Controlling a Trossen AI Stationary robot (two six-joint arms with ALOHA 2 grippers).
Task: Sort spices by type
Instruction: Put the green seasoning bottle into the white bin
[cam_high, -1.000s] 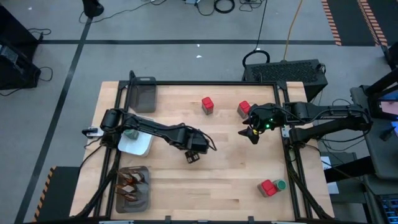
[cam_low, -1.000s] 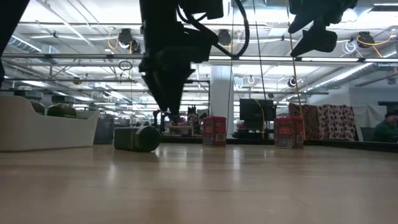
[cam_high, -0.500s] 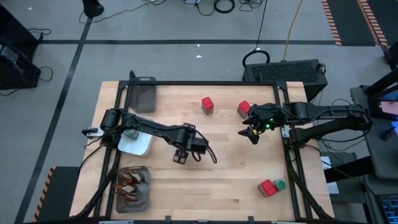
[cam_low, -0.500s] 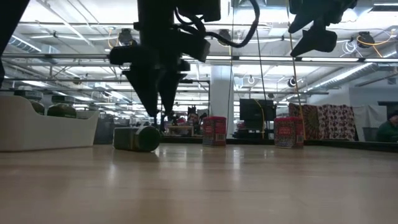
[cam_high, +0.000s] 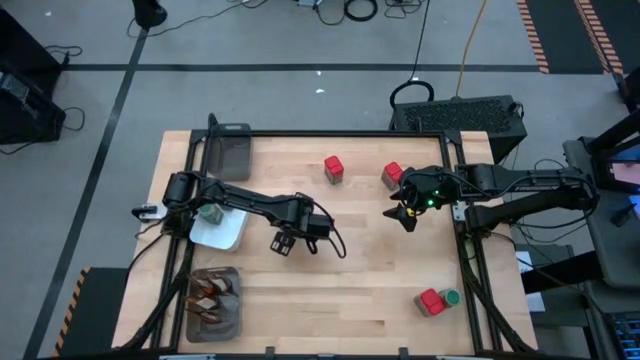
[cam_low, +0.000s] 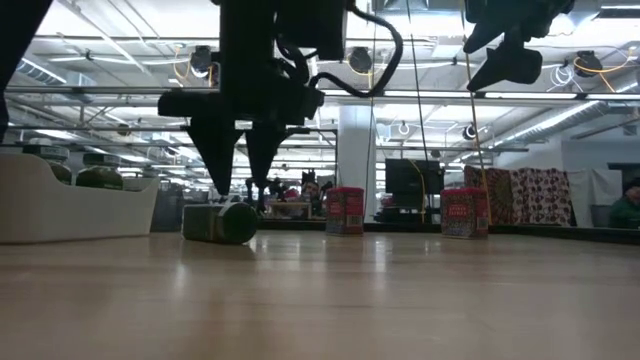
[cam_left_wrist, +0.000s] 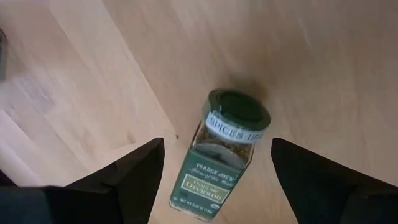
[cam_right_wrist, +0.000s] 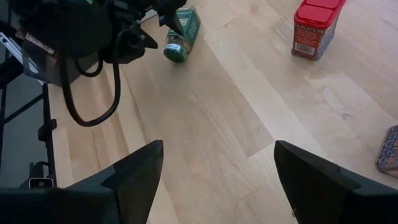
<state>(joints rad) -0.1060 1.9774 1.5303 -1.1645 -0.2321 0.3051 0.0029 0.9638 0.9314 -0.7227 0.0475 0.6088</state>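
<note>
Green-lidded jar: lying on its side on the bench, directly beneath the left gripper, jaws spread wide, not touching. Right gripper: at three o'clock, jaws open, empty.

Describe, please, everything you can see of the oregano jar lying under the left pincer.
The oregano jar is a small clear jar, seemingly glass, with a dark green round lid and a green label reading "Organic Oregano"; dried green herb shows through the neck. It lies on its side on the bare wooden table, closed. The left pincer hovers above with its fingers spread on either side, not touching it. In the low view the jar rests alone, close to the white dish but apart from it.
</note>
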